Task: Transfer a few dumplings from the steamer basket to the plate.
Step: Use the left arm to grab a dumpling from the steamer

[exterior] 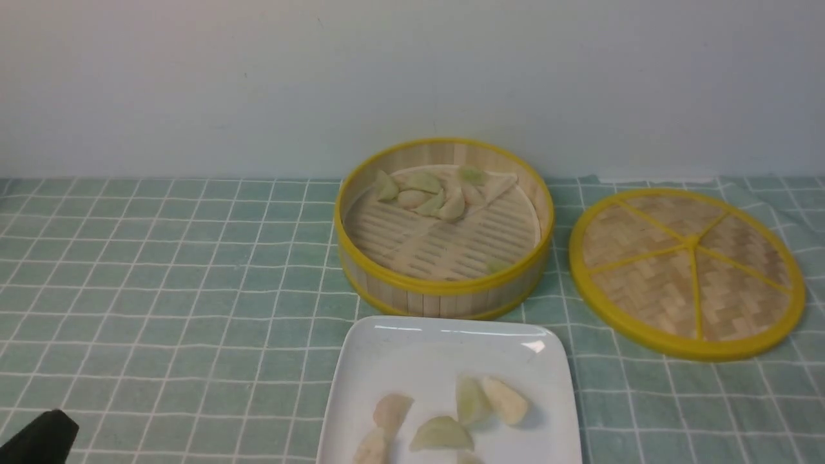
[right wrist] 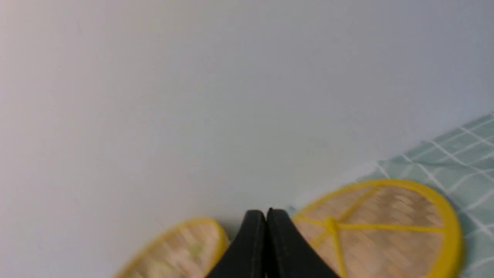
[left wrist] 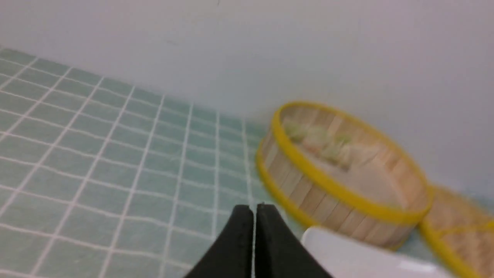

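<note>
The steamer basket [exterior: 443, 290] stands at the table's middle back, with several dumplings [exterior: 430, 193] clustered on its far side. The white plate [exterior: 412, 354] lies just in front of it and holds several dumplings [exterior: 442, 433]. In the front view only a black tip of my left gripper [exterior: 40, 438] shows, at the bottom left corner; my right gripper is out of that view. In the left wrist view my left gripper [left wrist: 254, 210] is shut and empty, beside the plate's corner [left wrist: 347, 255], short of the basket [left wrist: 339, 200]. In the right wrist view my right gripper [right wrist: 266, 214] is shut and empty, between the basket [right wrist: 181, 251] and the lid.
The flat woven lid [exterior: 687, 270] with yellow spokes lies right of the basket; it also shows in the right wrist view [right wrist: 378, 227]. A green checked cloth [exterior: 161, 270] covers the table. A pale wall [exterior: 258, 77] rises close behind the basket.
</note>
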`<control>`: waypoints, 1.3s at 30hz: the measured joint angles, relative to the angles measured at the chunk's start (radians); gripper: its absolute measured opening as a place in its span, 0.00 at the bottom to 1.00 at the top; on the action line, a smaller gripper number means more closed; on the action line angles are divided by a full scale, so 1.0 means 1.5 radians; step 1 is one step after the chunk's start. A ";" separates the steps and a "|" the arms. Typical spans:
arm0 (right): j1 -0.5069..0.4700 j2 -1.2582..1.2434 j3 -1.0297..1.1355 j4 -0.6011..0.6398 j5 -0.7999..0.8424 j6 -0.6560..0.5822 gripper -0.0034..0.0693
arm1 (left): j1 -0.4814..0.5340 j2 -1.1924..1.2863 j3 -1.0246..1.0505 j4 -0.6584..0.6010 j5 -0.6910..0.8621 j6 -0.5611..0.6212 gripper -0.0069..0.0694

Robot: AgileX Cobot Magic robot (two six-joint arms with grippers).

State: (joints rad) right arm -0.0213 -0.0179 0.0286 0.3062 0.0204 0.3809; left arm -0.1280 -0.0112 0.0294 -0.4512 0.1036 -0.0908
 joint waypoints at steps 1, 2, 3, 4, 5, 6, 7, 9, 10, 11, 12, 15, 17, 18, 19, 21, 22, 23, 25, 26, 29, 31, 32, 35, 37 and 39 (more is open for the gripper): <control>0.000 0.000 0.000 0.029 -0.019 0.012 0.03 | 0.000 0.000 0.000 -0.028 -0.030 -0.003 0.08; 0.000 0.000 0.000 0.032 -0.021 0.016 0.03 | 0.000 0.000 0.000 -0.039 -0.036 -0.005 0.08; 0.000 0.000 0.000 0.052 -0.034 0.024 0.03 | 0.000 0.000 0.000 -0.082 -0.094 -0.008 0.08; 0.000 0.000 0.000 0.059 -0.038 0.028 0.03 | 0.000 0.000 0.000 -0.102 -0.131 -0.008 0.08; 0.000 0.000 0.000 0.066 -0.043 0.032 0.03 | 0.000 0.000 0.000 -0.123 -0.181 -0.010 0.08; 0.000 0.000 0.000 0.070 -0.051 0.036 0.03 | 0.000 0.000 -0.002 -0.136 -0.215 -0.010 0.08; 0.000 0.000 0.000 0.074 -0.062 0.038 0.03 | 0.000 0.000 -0.012 -0.146 -0.241 -0.010 0.08; 0.002 0.000 -0.008 0.078 -0.061 0.039 0.03 | 0.000 0.000 -0.068 -0.142 -0.238 0.002 0.08; 0.004 0.000 -0.011 0.078 -0.051 0.039 0.03 | 0.000 0.001 -0.075 -0.140 -0.234 0.002 0.08; 0.011 0.000 -0.043 0.071 -0.010 0.035 0.03 | 0.000 0.017 -0.130 -0.118 -0.191 0.022 0.08; 0.016 0.001 -0.064 0.061 0.017 0.029 0.03 | 0.000 0.021 -0.148 -0.110 -0.174 0.025 0.08; 0.043 0.045 -0.197 0.004 0.180 -0.020 0.03 | 0.000 0.127 -0.289 -0.055 0.007 0.065 0.08; 0.061 0.120 -0.314 -0.033 0.320 -0.069 0.03 | 0.000 0.257 -0.402 -0.027 0.186 0.093 0.08; 0.068 0.178 -0.384 -0.044 0.397 -0.095 0.03 | 0.000 0.316 -0.446 -0.019 0.260 0.111 0.08; 0.071 0.221 -0.432 -0.050 0.461 -0.118 0.03 | 0.000 0.388 -0.488 -0.013 0.329 0.130 0.08; 0.074 0.298 -0.500 -0.056 0.567 -0.164 0.03 | 0.000 0.480 -0.547 -0.008 0.421 0.168 0.08; 0.074 0.337 -0.545 -0.057 0.627 -0.197 0.03 | 0.000 0.547 -0.594 -0.004 0.477 0.199 0.08; 0.074 0.374 -0.571 -0.057 0.660 -0.218 0.03 | 0.000 0.600 -0.619 -0.003 0.496 0.221 0.08; 0.074 0.414 -0.610 -0.056 0.701 -0.246 0.03 | 0.000 0.653 -0.657 -0.003 0.515 0.259 0.08; 0.074 0.461 -0.641 -0.048 0.739 -0.276 0.03 | -0.001 0.752 -0.715 -0.010 0.524 0.309 0.08; 0.074 0.504 -0.665 -0.015 0.757 -0.308 0.03 | -0.015 0.870 -0.810 -0.027 0.532 0.380 0.08; 0.074 0.517 -0.667 0.003 0.760 -0.322 0.03 | -0.040 0.952 -0.878 -0.029 0.548 0.409 0.08; 0.074 0.517 -0.667 0.003 0.760 -0.324 0.03 | -0.043 0.959 -0.878 -0.029 0.548 0.409 0.08; 0.074 0.520 -0.667 0.016 0.762 -0.341 0.03 | -0.096 1.091 -0.994 -0.034 0.559 0.431 0.08; 0.074 0.519 -0.667 0.017 0.763 -0.341 0.03 | -0.105 1.117 -1.022 -0.034 0.559 0.435 0.08; 0.074 0.519 -0.668 0.017 0.768 -0.341 0.03 | -0.132 1.202 -1.096 -0.024 0.560 0.443 0.08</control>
State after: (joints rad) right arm 0.0902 0.7607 -0.9728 0.3315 1.1727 -0.1306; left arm -0.3253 1.7912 -1.6148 -0.4871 0.9432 0.5730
